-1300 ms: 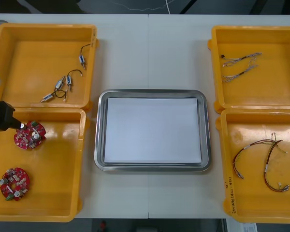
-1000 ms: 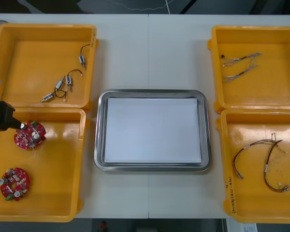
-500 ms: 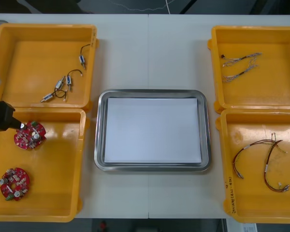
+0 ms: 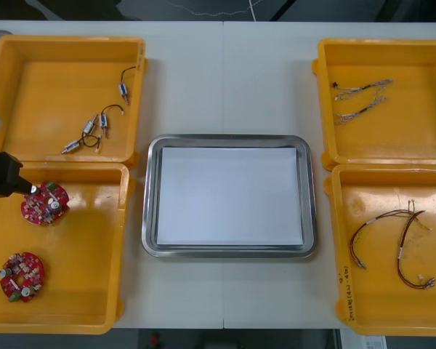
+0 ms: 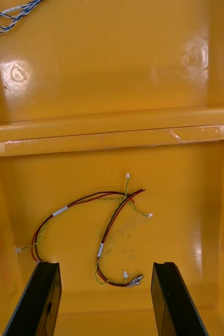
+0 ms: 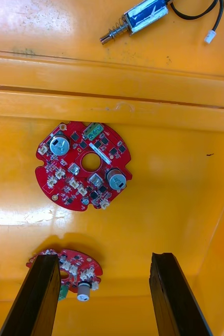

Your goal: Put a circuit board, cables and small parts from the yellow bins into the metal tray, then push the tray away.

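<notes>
Nothing moved over last second. Left gripper (image 6: 104, 260) hovers unchanged, fingers spread, empty; round red circuit board (image 6: 84, 165) ahead of fingertips, on yellow bin (image 6: 185, 220) floor. Right gripper (image 5: 106, 268) spread above red-and-yellow cable (image 5: 114, 215). Metal tray (image 4: 150, 196) unfilled: grasp pending.

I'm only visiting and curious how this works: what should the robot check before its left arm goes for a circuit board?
1. Left gripper ready to grasp: ok, its fingers stand apart.
2. Circuit board reachable: ok, it lies flat in the yellow bin, nothing on top of it.
3. Board between the fingers: not ok, it lies beyond them; the nearer board sits partly hidden behind one finger.
4. Metal tray free: ok, white inside, nothing in it.
5. Right gripper out of the way: ok, open above the red and yellow cables.
</notes>
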Controlling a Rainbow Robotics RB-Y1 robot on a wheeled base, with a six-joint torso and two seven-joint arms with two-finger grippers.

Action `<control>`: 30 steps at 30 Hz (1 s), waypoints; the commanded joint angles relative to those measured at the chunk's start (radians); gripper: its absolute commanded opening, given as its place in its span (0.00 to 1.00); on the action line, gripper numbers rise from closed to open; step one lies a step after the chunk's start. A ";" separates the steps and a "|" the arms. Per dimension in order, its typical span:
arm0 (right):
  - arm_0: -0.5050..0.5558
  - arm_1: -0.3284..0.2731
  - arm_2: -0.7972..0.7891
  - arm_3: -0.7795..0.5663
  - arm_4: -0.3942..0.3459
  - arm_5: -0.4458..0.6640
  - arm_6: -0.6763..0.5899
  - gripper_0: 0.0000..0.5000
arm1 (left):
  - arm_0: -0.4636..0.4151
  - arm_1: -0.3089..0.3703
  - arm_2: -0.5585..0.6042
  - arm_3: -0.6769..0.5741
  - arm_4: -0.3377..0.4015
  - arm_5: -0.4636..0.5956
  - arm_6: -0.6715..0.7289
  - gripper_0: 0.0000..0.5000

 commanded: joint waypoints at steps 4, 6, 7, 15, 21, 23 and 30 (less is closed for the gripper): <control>-0.021 -0.031 -0.029 -0.007 -0.002 0.003 -0.017 1.00 | 0.015 0.045 -0.004 -0.029 0.008 -0.009 -0.083 1.00; -0.021 -0.031 -0.029 -0.007 -0.002 0.003 -0.017 1.00 | 0.015 0.045 -0.004 -0.029 0.008 -0.009 -0.083 1.00; -0.021 -0.031 -0.029 -0.007 -0.002 0.003 -0.017 1.00 | 0.015 0.045 -0.004 -0.029 0.008 -0.009 -0.083 1.00; -0.021 -0.031 -0.029 -0.007 -0.002 0.003 -0.017 1.00 | 0.015 0.045 -0.004 -0.029 0.008 -0.009 -0.083 1.00; -0.021 -0.031 -0.029 -0.007 -0.002 0.003 -0.017 1.00 | 0.015 0.045 -0.004 -0.029 0.008 -0.009 -0.083 1.00; -0.021 -0.031 -0.029 -0.007 -0.002 0.003 -0.017 1.00 | 0.015 0.045 -0.004 -0.029 0.008 -0.009 -0.083 1.00; -0.021 -0.031 -0.029 -0.007 -0.002 0.003 -0.017 1.00 | 0.015 0.045 -0.004 -0.029 0.008 -0.009 -0.083 1.00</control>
